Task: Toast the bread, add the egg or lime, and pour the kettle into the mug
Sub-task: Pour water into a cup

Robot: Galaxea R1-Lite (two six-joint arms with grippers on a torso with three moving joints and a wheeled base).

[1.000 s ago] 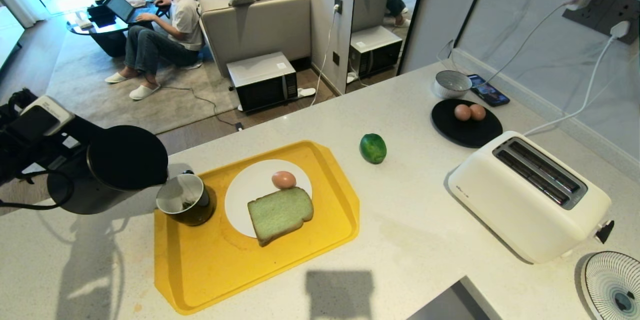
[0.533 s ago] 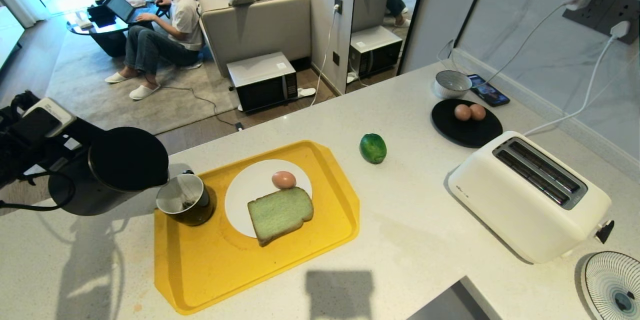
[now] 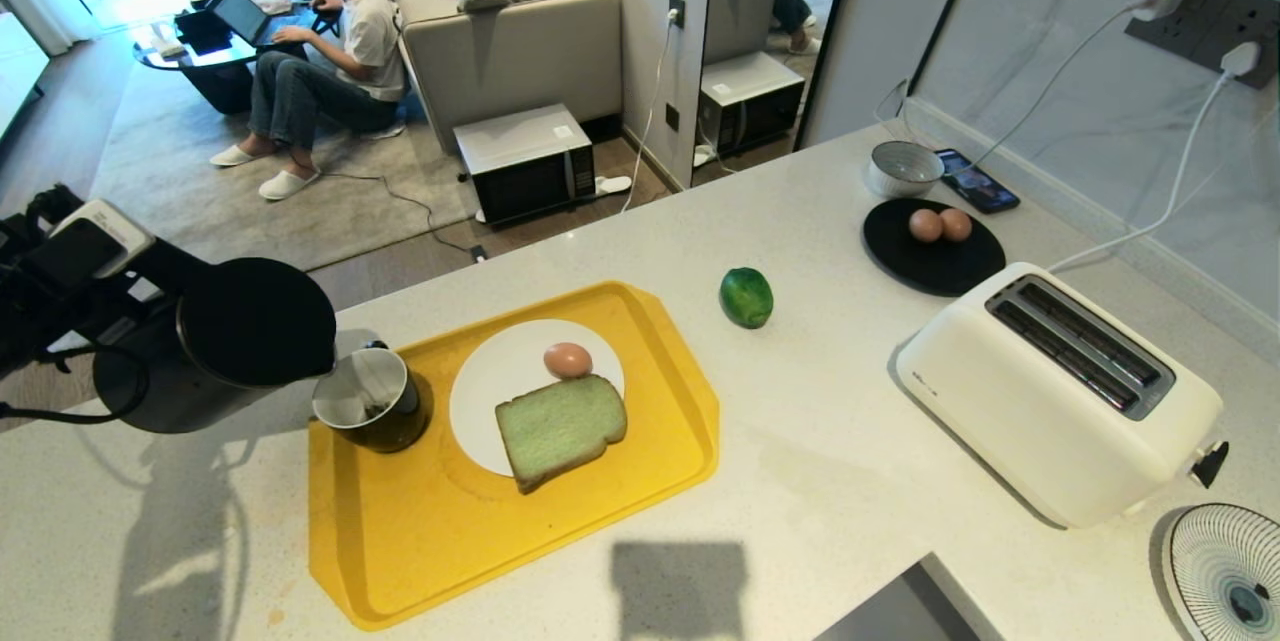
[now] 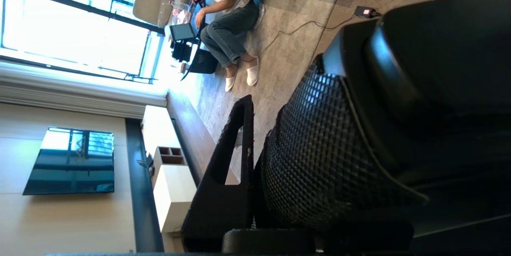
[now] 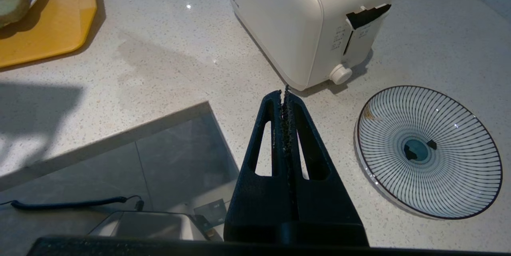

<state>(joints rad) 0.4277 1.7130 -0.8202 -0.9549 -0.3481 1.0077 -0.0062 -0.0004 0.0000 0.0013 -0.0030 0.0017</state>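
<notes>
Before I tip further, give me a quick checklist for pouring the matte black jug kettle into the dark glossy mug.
1. Left gripper clamped on the matte black jug kettle: ok.
2. Kettle tilted with its rim beside the dark glossy mug: ok.
3. Mug upright on the yellow plastic tray: ok.
4. Water flowing: cannot tell.
5. Pale green bread slice and brown egg on the white plate, apart from the mug: ok.
6. Right gripper shut, parked near the white toaster: ok.

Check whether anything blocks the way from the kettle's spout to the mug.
Nothing visible does. The kettle, held by the left gripper, hangs tilted just beside the mug on the yellow tray, with only open air between.
</notes>
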